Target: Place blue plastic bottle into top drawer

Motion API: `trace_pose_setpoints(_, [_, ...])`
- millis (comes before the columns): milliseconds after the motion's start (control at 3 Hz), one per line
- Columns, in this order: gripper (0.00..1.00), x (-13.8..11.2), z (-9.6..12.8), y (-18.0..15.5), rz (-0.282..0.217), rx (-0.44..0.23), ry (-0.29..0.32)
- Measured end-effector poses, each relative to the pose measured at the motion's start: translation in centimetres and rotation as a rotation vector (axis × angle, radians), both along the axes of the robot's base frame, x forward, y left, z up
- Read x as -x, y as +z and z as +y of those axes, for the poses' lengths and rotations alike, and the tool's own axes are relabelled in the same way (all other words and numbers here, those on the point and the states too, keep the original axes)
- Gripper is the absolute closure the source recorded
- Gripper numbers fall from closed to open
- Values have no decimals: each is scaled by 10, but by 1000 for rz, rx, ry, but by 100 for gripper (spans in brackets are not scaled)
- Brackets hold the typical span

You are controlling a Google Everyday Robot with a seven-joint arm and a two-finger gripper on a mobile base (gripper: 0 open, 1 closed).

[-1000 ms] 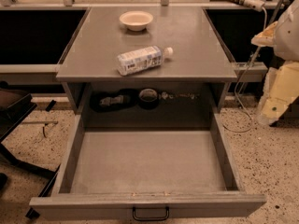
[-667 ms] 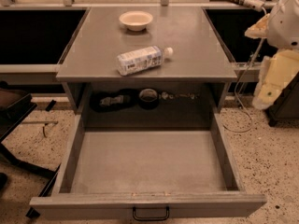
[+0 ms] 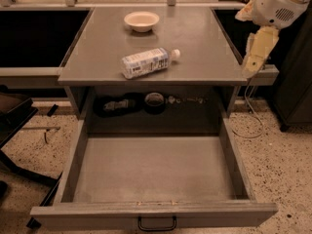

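Note:
The blue plastic bottle [image 3: 146, 62] lies on its side on the grey tabletop [image 3: 204, 38] near the front edge, with its white cap pointing right. The top drawer [image 3: 156, 169] is pulled fully out below the table, with nothing in it. Its black loop handle [image 3: 157, 224] is at the bottom of the view. My gripper [image 3: 256, 55] hangs downward from the white arm [image 3: 278, 4] at the table's right front corner. It is well to the right of the bottle, apart from it, and holds nothing.
A cream round bowl [image 3: 141, 21] sits at the back of the tabletop. Dark objects [image 3: 155, 101] lie in the recess behind the drawer. A cable [image 3: 248, 126] runs on the speckled floor at the right. A dark chair base [image 3: 19, 130] is at the left.
My arm and gripper have moved to the left, from beside the table to its right front corner. The bottle, bowl and drawer have not moved.

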State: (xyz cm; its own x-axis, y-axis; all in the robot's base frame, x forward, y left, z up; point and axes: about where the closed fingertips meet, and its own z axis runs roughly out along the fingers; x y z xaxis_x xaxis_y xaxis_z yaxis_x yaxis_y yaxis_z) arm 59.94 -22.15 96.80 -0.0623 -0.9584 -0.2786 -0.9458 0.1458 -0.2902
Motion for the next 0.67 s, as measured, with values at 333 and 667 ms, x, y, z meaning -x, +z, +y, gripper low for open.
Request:
trace_pose_setpoints(333, [0, -9, 3, -6, -1, -4, 4])
trace_pose_setpoints(667, [0, -46, 33, -20, -13, -18, 54])
